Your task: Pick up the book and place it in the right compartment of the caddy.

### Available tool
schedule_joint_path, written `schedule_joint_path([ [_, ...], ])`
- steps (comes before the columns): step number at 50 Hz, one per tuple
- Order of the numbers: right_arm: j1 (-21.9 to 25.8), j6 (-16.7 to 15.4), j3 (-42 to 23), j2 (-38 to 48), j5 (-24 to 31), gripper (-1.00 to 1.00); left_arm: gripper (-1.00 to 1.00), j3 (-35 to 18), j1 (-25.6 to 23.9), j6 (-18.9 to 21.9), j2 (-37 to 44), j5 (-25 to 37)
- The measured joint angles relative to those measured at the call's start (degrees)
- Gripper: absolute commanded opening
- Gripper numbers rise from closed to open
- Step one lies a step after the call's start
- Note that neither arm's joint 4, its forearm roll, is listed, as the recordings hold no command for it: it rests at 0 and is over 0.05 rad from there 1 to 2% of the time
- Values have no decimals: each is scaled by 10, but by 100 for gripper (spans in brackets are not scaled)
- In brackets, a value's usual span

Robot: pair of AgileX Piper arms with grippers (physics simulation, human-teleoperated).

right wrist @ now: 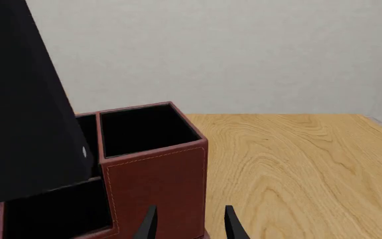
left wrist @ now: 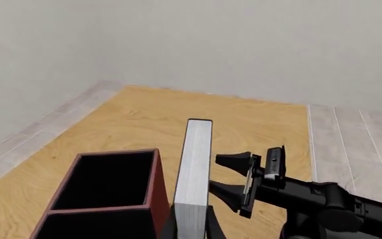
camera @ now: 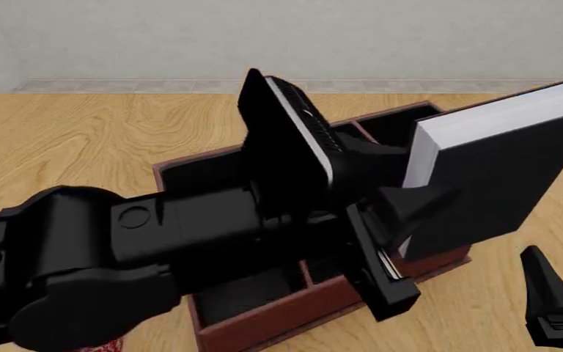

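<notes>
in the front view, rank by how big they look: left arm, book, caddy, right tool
1. left arm, largest, though it is nearest the camera, which inflates it
2. book and caddy: unsure, the arm hides much of the caddy
3. right tool, smallest, partly cut off by the frame edge

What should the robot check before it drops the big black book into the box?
1. Left gripper holds the book firmly: ok, fingers on both covers.
2. Book lifted clear of the caddy: ok, it hangs in the air.
3. Right compartment has nothing in it: ok, only black lining shows.
4. Book straight above that compartment: not ok, it is tilted and looks off to one side.
5. Right gripper out of the way: ok, open, low beside the caddy.
6. Book fits the opening: cannot tell.
</notes>
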Motion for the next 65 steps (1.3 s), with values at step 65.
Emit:
schedule_joint_path([
  [65, 0, 0, 0, 0, 0, 100, -100, -174, 100, 51, 157, 0],
])
